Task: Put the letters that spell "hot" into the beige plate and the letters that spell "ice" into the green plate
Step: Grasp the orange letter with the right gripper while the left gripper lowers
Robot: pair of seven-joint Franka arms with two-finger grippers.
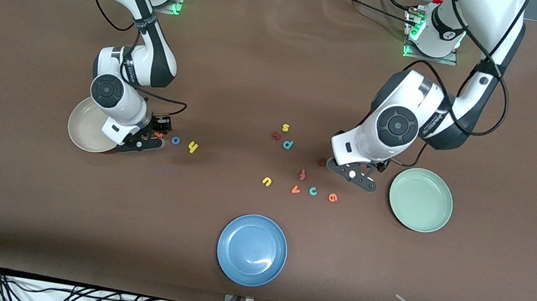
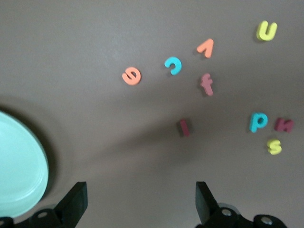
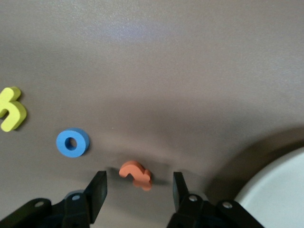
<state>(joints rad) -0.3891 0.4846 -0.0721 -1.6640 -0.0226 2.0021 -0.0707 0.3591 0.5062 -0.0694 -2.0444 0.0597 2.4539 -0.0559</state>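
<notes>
A table covered in matte brown sheeting (image 1: 271,65) is being shown from above, with black cables trailing along the camera's edge. Small, flat foam letters are lying scattered on it, with three round, shallow, raised-rim plates around them.

The beige plate (image 1: 83,129) is sitting at the right arm's end, partly hidden under the right gripper (image 1: 155,137). Its fingers (image 3: 97,190) are half closed either side of the orange t (image 3: 136,174), which is lying on the table just beside the plate; contact cannot be made out. The blue ring o (image 1: 175,140) and yellow h (image 1: 192,147) are lying next to it, toward the middle.

The green plate (image 1: 421,199) is sitting at the left arm's end. The left gripper (image 1: 351,171) is hovering beside it with fingers (image 2: 76,202) spread wide and empty, near the dark red i (image 2: 184,127). The teal c (image 1: 313,191) and orange e (image 1: 332,197) are lying nearer the camera.

A blue plate (image 1: 252,249) is resting nearest the camera.
</notes>
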